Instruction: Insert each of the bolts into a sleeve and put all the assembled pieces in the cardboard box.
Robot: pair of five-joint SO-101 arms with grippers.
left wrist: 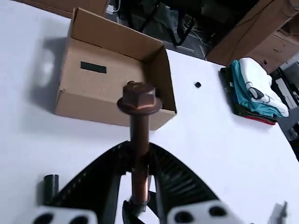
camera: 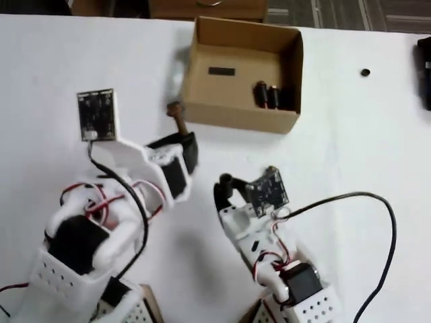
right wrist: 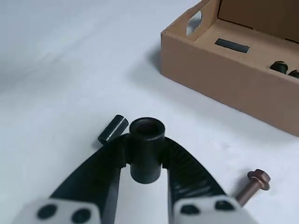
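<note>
Bolt (left wrist: 139,140) was clamped by its shank in the left gripper (left wrist: 138,156), head pointing away from the jaws, near the front corner of the cardboard box (camera: 222,113). Right gripper (right wrist: 145,145) pinched a black sleeve (right wrist: 146,156) upright. A spare sleeve (right wrist: 112,129) lay on the table (camera: 350,148) just beside it. Two dark assembled pieces (camera: 269,95) lay in the box.

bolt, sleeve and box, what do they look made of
Bolt: metal, probably copper-plated or coated steel, going by the brownish sheen and a bright glint along the shank.
Sleeve: black, matte and smooth; blackened metal or plastic, can't tell which.
Box: plain brown cardboard with folded walls and raw cut edges.
</note>
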